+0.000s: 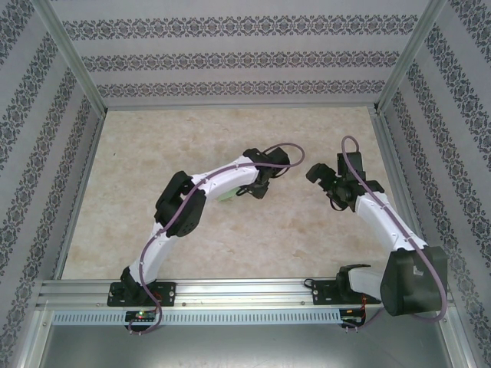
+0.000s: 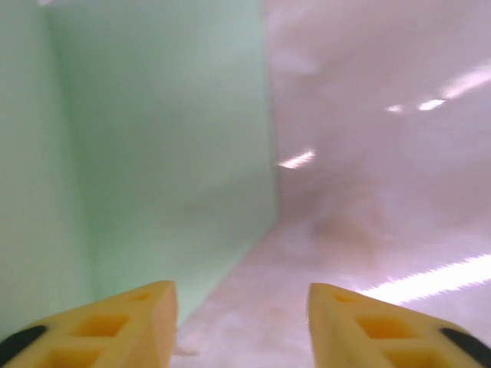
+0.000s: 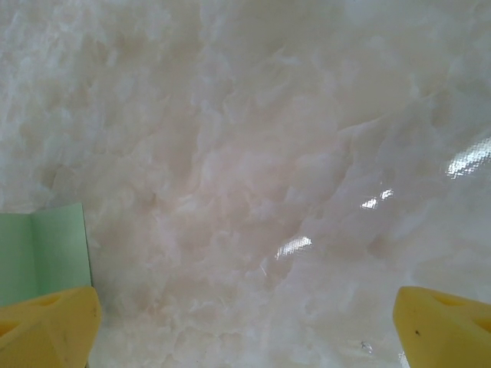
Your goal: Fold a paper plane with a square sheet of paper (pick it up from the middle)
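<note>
Left wrist: paper point(image 2: 153, 153) left of left hand point(image 2: 239, 307), seemingly apart.

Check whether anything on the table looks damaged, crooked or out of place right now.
Nothing stands out. The pale green paper lies on the marbled table beside the open left gripper, creased as folding would leave it; no tears or spills show.

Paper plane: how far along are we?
Done: the green paper carries at least one crease and lies on the table. In hand: nothing; the left gripper is open beside the paper, the right gripper wide open over bare table. Left: unclear; the left arm hides most of the paper from above, so a finished dart can't be confirmed.
</note>
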You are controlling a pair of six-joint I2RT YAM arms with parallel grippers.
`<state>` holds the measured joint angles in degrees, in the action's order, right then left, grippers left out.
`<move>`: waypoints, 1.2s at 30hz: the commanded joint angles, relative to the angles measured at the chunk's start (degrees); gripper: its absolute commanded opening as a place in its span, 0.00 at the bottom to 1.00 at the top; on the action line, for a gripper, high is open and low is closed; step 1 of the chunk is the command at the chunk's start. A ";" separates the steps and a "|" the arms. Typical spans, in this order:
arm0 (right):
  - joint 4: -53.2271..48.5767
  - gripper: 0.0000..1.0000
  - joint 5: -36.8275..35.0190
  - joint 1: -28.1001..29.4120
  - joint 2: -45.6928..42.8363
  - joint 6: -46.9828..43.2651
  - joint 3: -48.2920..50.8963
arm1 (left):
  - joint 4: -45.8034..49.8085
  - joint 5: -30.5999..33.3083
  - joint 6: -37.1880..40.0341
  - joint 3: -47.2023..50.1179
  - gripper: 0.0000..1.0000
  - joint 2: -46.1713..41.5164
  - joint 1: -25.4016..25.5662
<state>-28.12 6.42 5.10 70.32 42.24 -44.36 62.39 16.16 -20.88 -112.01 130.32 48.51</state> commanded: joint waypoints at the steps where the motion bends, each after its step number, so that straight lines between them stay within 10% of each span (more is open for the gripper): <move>1: 0.30 0.98 2.75 -0.45 1.88 -1.27 -2.79 | -2.51 -11.62 -0.24 -2.88 0.59 -7.40 -0.70; 14: 3.65 0.68 5.30 16.68 15.66 -0.50 -15.76 | -23.04 -27.23 -11.42 24.78 0.99 -27.00 -20.75; 23: 4.70 0.40 7.54 32.66 37.50 2.31 -34.76 | -24.42 -25.12 -15.00 39.04 1.00 -35.98 -33.15; 36: -1.92 0.36 10.18 36.47 54.57 0.64 -49.77 | -24.41 -26.69 -14.80 42.66 1.00 -38.05 -35.80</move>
<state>-27.90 15.38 41.50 123.33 43.79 -92.18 40.73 -9.17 -35.03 -69.76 93.30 13.34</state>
